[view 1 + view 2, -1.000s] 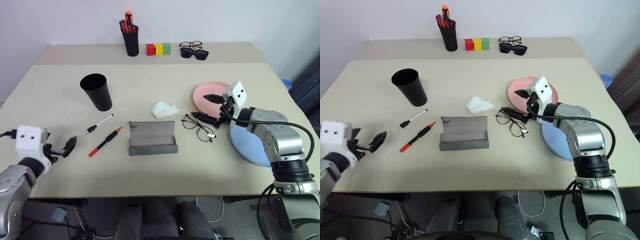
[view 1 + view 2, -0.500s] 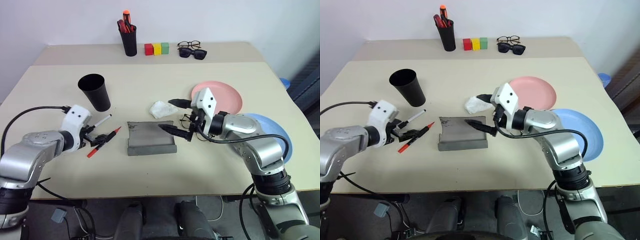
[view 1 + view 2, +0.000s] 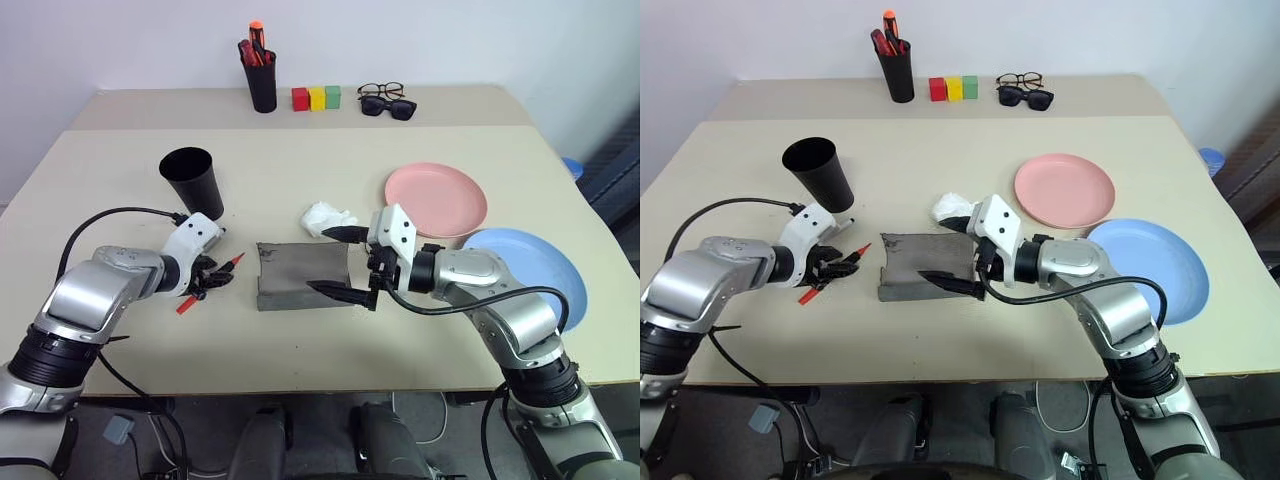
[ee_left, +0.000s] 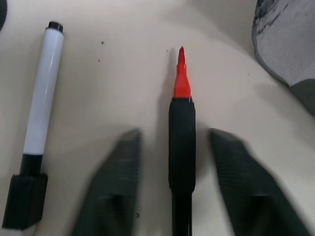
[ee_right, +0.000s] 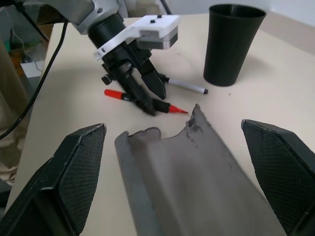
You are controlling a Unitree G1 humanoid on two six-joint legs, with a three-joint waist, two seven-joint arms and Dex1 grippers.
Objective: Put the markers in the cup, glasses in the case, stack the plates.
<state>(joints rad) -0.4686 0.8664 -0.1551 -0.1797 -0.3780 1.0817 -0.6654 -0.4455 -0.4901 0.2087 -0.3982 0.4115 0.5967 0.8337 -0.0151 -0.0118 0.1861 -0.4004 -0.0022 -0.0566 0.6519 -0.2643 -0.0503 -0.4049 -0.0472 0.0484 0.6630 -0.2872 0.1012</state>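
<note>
The left gripper [image 4: 182, 162] is down on the beige tabletop [image 3: 300, 350], its two black fingers [image 4: 115, 189] straddling the slim red marker with the black grip [image 4: 181, 142]; there is a visible gap on each side, so it is not clamped. The marker's red tip points toward the grey felt spectacle case [image 3: 303, 275] lying open just beside it. Alongside, near but apart, lies the white-bodied marker with the black cap [image 4: 34, 128], and behind the two stands the black tapered plastic cup [image 3: 192, 182], upright.

Over at the case, the right gripper [image 3: 345, 262] hangs spread wide, one finger over the case's back edge, the other near its front lip, nothing between them. A crumpled white tissue [image 3: 326, 218] sits just behind that hand. The round salmon-pink plate [image 3: 436, 200] and the larger light-blue plate [image 3: 535, 276] lie side by side on the robot's right, almost touching, unstacked.

At the far edge: a slim black pen pot with red and orange pens [image 3: 262, 85], red, yellow and green blocks [image 3: 317, 97], then two pairs of glasses, wire frames [image 3: 381, 90] behind black sunglasses [image 3: 390, 107].
</note>
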